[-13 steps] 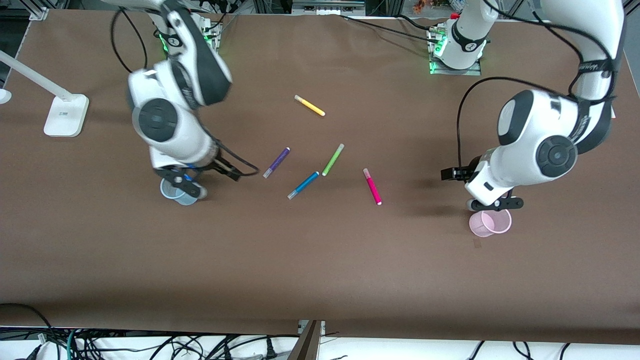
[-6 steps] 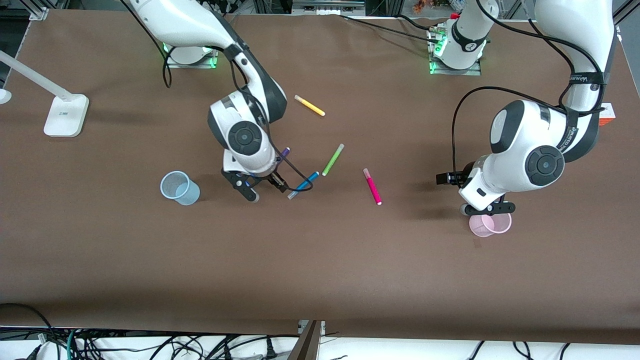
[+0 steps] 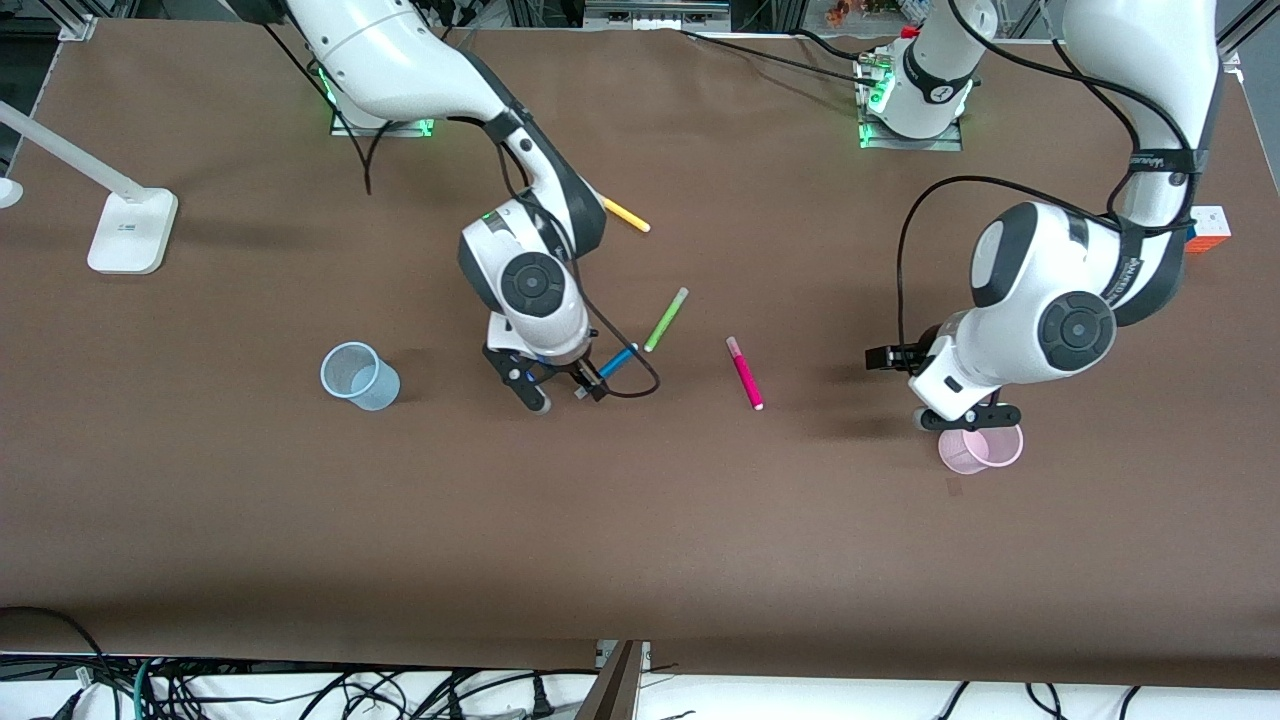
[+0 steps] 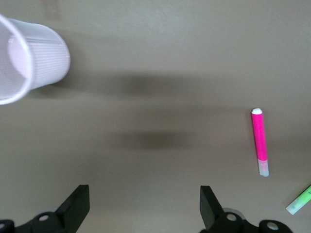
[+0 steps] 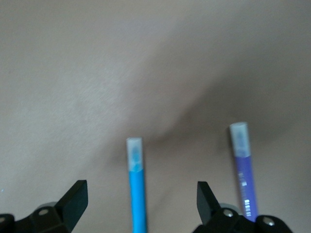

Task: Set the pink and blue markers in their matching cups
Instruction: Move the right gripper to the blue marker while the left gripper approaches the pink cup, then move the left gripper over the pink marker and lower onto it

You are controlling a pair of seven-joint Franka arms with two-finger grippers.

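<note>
The right arm's tool hangs low over the greyish end of the bright blue felt marker, fingers spread wide with nothing between them. The marker lies flat on the brown worktop, beside a lime-green pen. The left arm's tool, also spread and empty, hovers over the pale pink translucent cup. The magenta-pink marker lies between the arms. The pale blue translucent cup stands toward the right arm's end.

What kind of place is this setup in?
Probably a robotics lab: two arms bolted to a brown-covered table, loose cables along its edge, felt pens like the blue marker laid out for a test.
</note>
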